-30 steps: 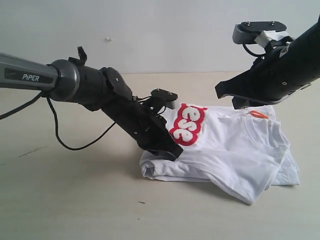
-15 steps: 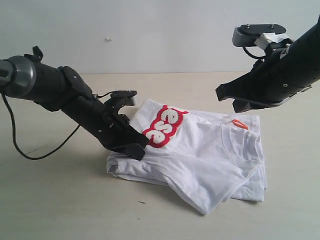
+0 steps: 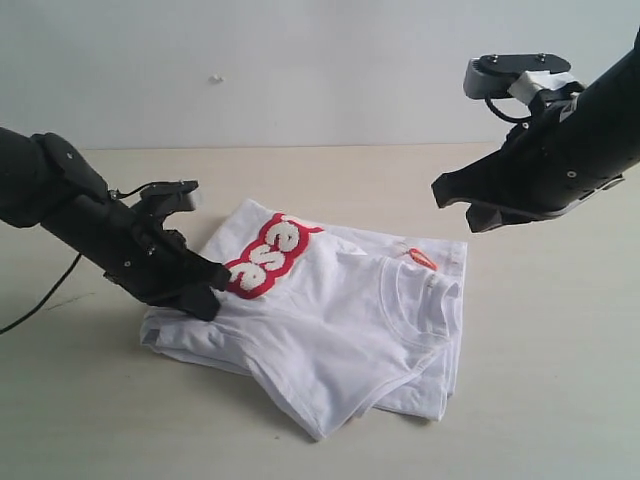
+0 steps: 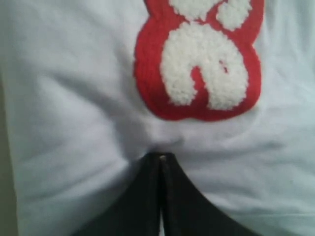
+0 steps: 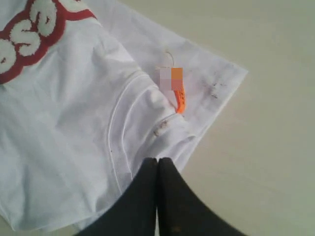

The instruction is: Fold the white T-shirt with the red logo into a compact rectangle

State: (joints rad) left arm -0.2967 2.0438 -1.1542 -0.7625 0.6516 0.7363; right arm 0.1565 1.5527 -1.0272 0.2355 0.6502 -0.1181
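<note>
On the table [image 3: 540, 400], nearest you, lies the shirt [image 3: 330, 330] – white, folded over itself into a rough, skewed block. One folded corner points at the near edge, and lower layers peek out along the right side.

Left claw [image 3: 207, 300]: you have it low on the shirt's left part, arm slanting down from the left. In the left wrist view its jaws are pinched together on the cloth [image 4: 160, 158], and the fabric puckers in toward the tips. How much cloth sits between them, you cannot tell.

Just beyond the tips sits the logo [image 3: 266, 257] – fuzzy white letters in a thick red outline, running toward the far-left corner of the fold.

Right of the logo the collar [image 3: 412, 300] lies face up, ribbed and curved. An orange tag [image 3: 422, 259] sits just past it, near the far-right corner. The right wrist view shows small dark specks on the cloth by that corner.

Right claw [image 3: 442, 190]: held up in the air beyond the shirt's right end, touching nothing. Its jaws are closed together and empty [image 5: 157, 161].

Behind everything, a plain pale wall [image 3: 300, 70].
</note>
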